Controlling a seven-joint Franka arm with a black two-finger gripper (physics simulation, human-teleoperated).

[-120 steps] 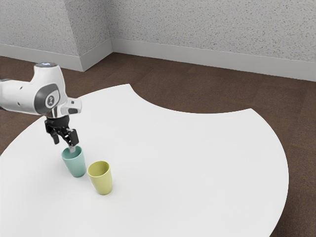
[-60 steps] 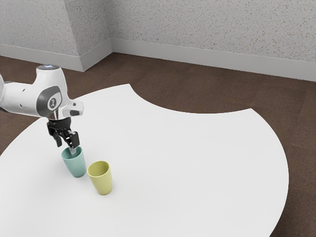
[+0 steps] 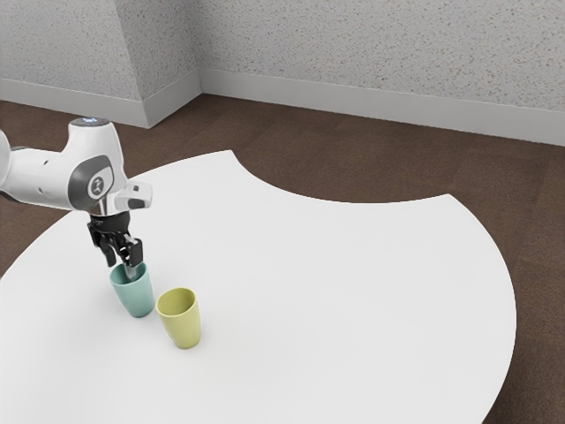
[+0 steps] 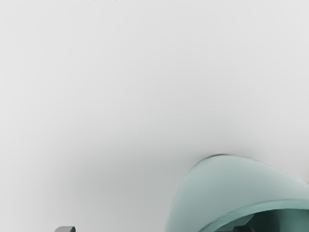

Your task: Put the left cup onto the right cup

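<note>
The white arm (image 3: 62,177) comes in from the exterior view's left, above and behind the teal cup (image 3: 132,293); its wrist bends downward so that the black gripper (image 3: 129,263) hangs straight over the teal cup, its tip level with the rim on the side of the cup nearest the arm; part of it seems to dip just inside the mouth. Whether the claw has closed on the cup's wall or merely stands about it, I cannot tell; the exterior view is too small there to judge.

The teal cup stands upright on the white table (image 3: 353,291), mouth up, its base flat on the surface; in the wrist view the teal cup (image 4: 231,193) looms large right under the hand, its rounded side and a strip of its darker inside showing against the bare table (image 4: 120,87).

Just beside the teal cup, toward the exterior view's right and a little nearer the camera, stands the yellow-green cup (image 3: 179,318); it too is upright and mouth up; the two are very close, and whether they touch is not clear.

Beyond the teal cup the table runs far to the exterior view's right; past its curved far edge lie the dark brown floor (image 3: 353,150) and the speckled grey wall (image 3: 353,44).
</note>
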